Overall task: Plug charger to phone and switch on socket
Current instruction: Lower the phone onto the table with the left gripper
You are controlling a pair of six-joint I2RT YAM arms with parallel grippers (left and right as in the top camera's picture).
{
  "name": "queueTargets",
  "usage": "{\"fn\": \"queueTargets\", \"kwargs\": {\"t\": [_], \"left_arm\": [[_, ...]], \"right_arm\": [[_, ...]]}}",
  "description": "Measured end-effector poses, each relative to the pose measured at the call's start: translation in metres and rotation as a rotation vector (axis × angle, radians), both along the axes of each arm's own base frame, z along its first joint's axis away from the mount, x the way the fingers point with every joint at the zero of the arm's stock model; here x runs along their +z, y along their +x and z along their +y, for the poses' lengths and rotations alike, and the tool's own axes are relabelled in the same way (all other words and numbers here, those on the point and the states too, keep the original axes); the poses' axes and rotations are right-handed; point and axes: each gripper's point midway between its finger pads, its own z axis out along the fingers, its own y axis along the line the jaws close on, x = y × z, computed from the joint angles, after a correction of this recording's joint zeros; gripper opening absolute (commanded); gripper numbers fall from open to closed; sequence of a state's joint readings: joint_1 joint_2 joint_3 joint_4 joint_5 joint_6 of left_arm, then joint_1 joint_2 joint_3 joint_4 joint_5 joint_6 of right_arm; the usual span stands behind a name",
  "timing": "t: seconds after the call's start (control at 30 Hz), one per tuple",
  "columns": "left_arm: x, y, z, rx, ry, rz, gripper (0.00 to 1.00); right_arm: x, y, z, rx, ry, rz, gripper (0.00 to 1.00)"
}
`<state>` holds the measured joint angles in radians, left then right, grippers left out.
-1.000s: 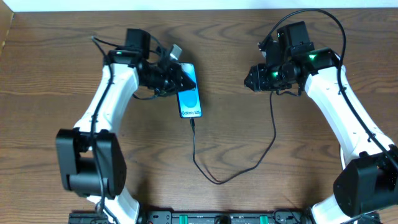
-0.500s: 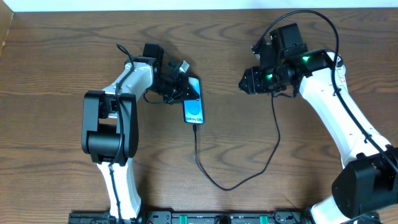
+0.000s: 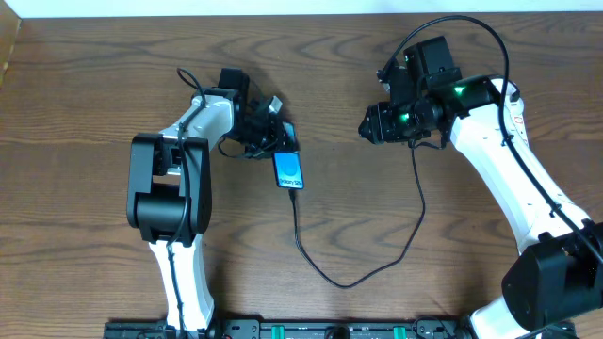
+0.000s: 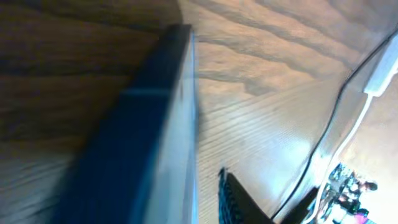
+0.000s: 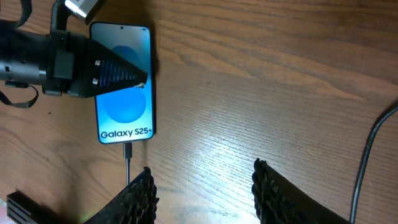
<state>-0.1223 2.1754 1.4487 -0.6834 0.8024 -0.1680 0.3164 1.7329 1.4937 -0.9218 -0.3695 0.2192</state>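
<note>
a brown wood-grain table [image 3: 94,113] carries everything. the black, wedge-shaped left gripper [image 5: 142,79] lies across the top of the phone [image 3: 289,170], hiding part of the screen. the phone is a flat glossy slab, blue-lit, left of centre in the upper overhead frame. the charger [image 3: 349,280], a thin black cable, sits plugged into its lower end. whether the left jaws pinch the phone is unclear, as the close view is blurred. the right gripper [image 5: 205,190] stands partly open over bare wood, holding nothing.
</note>
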Motion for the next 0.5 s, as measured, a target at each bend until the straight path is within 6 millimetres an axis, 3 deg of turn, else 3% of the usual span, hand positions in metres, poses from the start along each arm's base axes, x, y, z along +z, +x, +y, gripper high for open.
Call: {"fn": "queueTargets", "kwargs": {"t": [0.27, 0.4, 0.5], "left_arm": [[-0.003, -0.001, 0.004, 0.014, 0.036, 0.018, 0.34], [-0.003, 0.001, 0.010, 0.014, 0.095, 0.011, 0.52], [-0.001, 0.003, 0.011, 0.017, 0.105, 0.001, 0.57]], "right_arm": [[0.000, 0.000, 0.000, -0.003, 0.000, 0.003, 0.49], [0.000, 0.000, 0.000, -0.004, 0.000, 0.004, 0.50], [0.000, 0.000, 0.000, -0.004, 0.000, 0.004, 0.51]]}}
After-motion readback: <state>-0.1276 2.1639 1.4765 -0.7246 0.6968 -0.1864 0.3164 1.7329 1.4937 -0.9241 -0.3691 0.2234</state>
